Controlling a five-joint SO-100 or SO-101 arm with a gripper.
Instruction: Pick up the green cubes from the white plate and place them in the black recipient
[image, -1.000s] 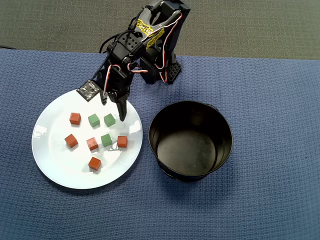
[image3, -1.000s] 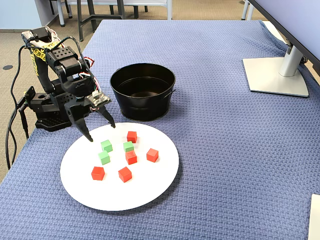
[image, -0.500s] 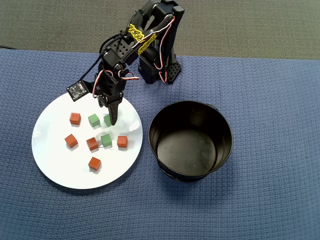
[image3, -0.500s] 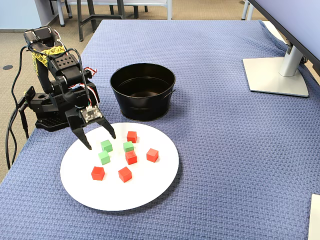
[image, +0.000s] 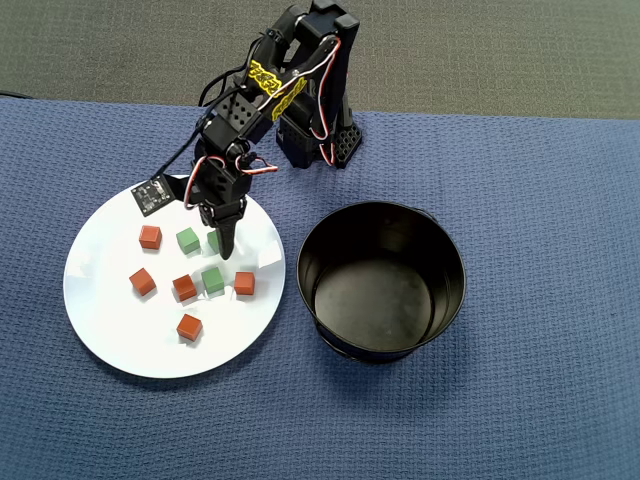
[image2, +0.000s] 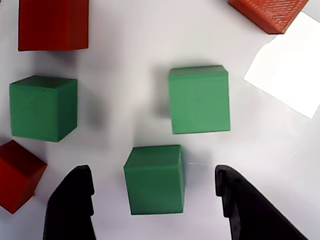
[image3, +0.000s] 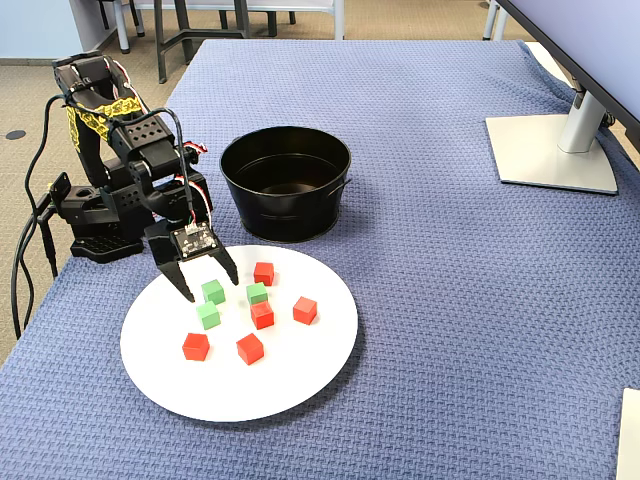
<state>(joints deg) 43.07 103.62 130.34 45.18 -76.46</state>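
Your three green cubes (image2: 154, 178) all sit on the white plate (image3: 290, 385). In the wrist view one lies at bottom centre, right between the two dark fingers (image2: 72, 205), with clear white gaps on either side; a second green cube (image2: 199, 99) sits just above and to its right, and a third (image2: 42, 107) is off at the left edge. Your jaws (image2: 155, 200) are spread wide and grasping nothing, straddling that bottom cube without touching it.

Around them you've got red-orange cubes (image2: 52, 24) in the upper left, the upper right and the lower left of the wrist view. In the fixed view the jaws (image3: 207, 285) hang over the upper left part of the plate, tips down beside the nearest green cube.

The black recipient (image: 381, 280) stands in the centre right of the overhead view, just beside the plate's right rim, dark inside with no cubes in it. Everything rests on the blue woven cloth (image: 540, 200) covering the table, with the arm's base (image: 315, 140) at top centre.
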